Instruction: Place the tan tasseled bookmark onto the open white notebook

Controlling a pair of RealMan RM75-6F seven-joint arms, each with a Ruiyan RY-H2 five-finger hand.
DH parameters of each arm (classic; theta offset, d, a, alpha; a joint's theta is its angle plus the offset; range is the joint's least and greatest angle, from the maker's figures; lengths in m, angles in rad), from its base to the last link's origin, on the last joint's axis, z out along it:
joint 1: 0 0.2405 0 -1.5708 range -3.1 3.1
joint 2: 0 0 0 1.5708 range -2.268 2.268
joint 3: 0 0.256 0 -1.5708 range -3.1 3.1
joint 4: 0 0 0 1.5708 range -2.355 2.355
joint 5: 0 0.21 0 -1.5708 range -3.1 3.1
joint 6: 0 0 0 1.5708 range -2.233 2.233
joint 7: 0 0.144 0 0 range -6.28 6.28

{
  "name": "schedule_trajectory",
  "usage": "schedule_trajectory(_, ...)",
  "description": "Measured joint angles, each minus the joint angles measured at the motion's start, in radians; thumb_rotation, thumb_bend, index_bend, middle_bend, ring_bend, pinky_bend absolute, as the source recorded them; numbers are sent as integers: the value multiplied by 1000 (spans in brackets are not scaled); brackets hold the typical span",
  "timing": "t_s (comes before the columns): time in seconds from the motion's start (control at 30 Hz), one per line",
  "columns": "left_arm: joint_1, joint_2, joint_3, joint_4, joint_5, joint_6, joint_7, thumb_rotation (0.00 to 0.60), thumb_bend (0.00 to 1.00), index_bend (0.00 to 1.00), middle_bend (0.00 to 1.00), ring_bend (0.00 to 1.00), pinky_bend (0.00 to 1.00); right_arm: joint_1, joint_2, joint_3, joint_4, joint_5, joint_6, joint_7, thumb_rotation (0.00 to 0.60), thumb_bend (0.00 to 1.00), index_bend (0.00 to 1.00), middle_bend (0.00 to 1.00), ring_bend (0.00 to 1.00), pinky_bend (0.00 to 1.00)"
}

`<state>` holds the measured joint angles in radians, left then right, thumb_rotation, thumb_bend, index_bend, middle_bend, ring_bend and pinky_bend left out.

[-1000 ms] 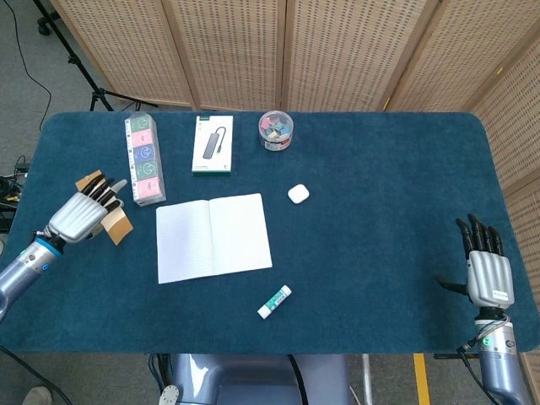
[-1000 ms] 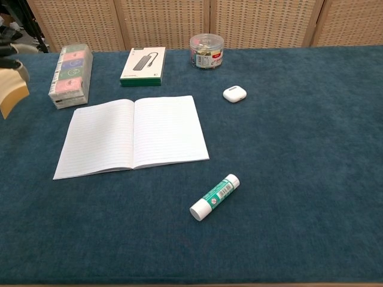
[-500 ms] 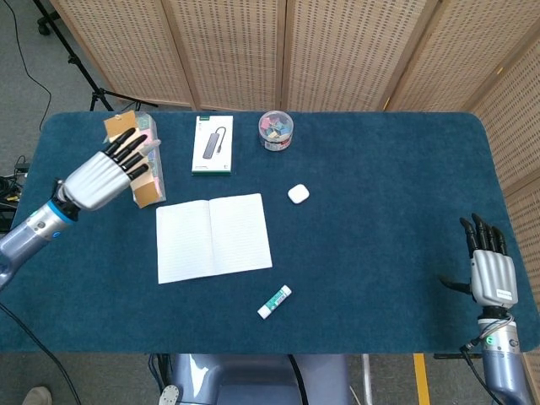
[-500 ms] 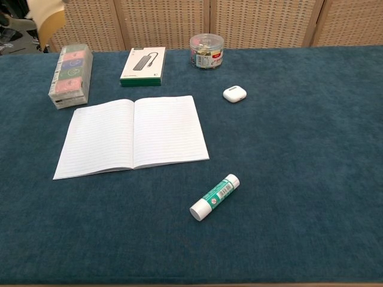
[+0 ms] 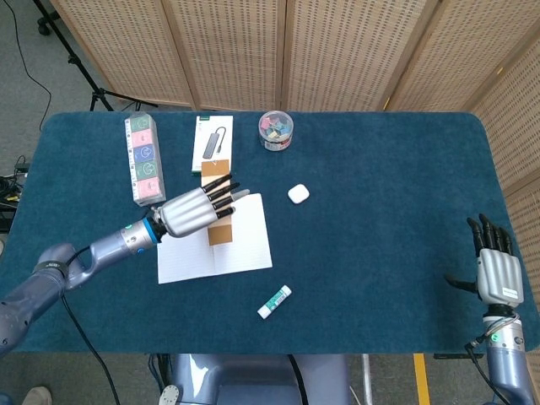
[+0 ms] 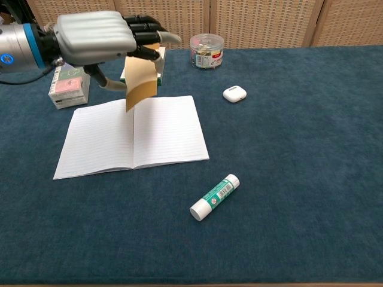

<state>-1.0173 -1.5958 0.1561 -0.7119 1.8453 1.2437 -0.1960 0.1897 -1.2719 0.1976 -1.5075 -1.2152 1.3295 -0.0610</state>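
My left hand [image 5: 196,209] [image 6: 102,39] holds the tan bookmark [image 5: 218,230] [image 6: 141,82] and hovers above the open white notebook [image 5: 245,240] [image 6: 164,128]. The bookmark hangs down from the fingers over the notebook's middle fold, its lower end just above the page in the chest view. No tassel shows. My right hand [image 5: 495,269] rests open near the table's front right corner, fingers spread, holding nothing; the chest view does not show it.
At the back of the blue table [image 5: 380,186] stand a long box of coloured packs [image 5: 143,159] [image 6: 70,75], a white adapter box [image 5: 212,143] [image 6: 143,64] and a clear jar of clips [image 5: 276,130] [image 6: 206,51]. A white earbud case [image 5: 298,194] [image 6: 234,94] and a glue stick [image 5: 274,301] [image 6: 214,197] lie near the notebook.
My left hand has carried the bookmark from the table's left edge, up past the long box, to above the notebook. The right hand has barely moved.
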Motion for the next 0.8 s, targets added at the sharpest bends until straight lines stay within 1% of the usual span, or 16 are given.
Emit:
schedule_trajectory(0.23, 1, -15, 27, -66, 2, -82, 1, 600, 265, 444, 0, 0, 13, -2, 6, -1, -6, 3, -2, 3, 600, 0, 0, 0, 0, 0)
schedule_trajectory(0.4, 10, -28, 37, -110, -9, -140, 32, 600, 264, 444, 0, 0, 12, -2, 9, -3, -10, -2, -5, 7, 600, 0, 0, 0, 0, 0)
schedule_trajectory(0.6, 18, -49, 29, -133, -36, -193, 58, 600, 264, 444, 0, 0, 12, -3, 17, -4, -16, -6, -5, 19, 600, 0, 0, 0, 0, 0)
schedule_trajectory(0.8, 20, -61, 15, -150, -56, -235, 119, 600, 263, 444, 0, 0, 12, -5, 24, -4, -21, -11, -3, 33, 600, 0, 0, 0, 0, 0)
